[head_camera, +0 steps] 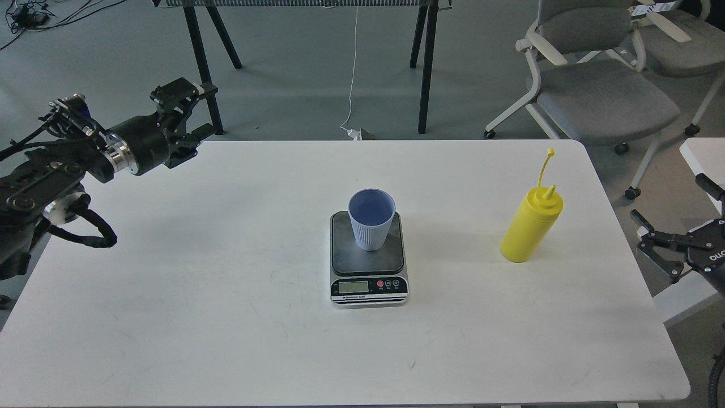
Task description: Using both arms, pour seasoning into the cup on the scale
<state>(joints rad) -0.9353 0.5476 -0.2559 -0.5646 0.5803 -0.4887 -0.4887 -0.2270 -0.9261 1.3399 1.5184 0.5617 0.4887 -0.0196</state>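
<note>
The yellow seasoning bottle (pixel 531 226) stands upright on the right part of the white table (pixel 226 317), its tethered cap sticking up. The pale blue ribbed cup (pixel 371 219) stands upright on the dark platform of the silver scale (pixel 368 289) at the table's middle. My right gripper (pixel 674 207) is open and empty, off the table's right edge, well right of the bottle. My left gripper (pixel 198 110) is open and empty over the table's far left corner, far from the cup.
Grey office chairs (pixel 600 96) stand behind the table at the right. Black table legs (pixel 425 68) and a white cable (pixel 352 79) are on the floor behind. Another white surface (pixel 702 156) shows at the right edge.
</note>
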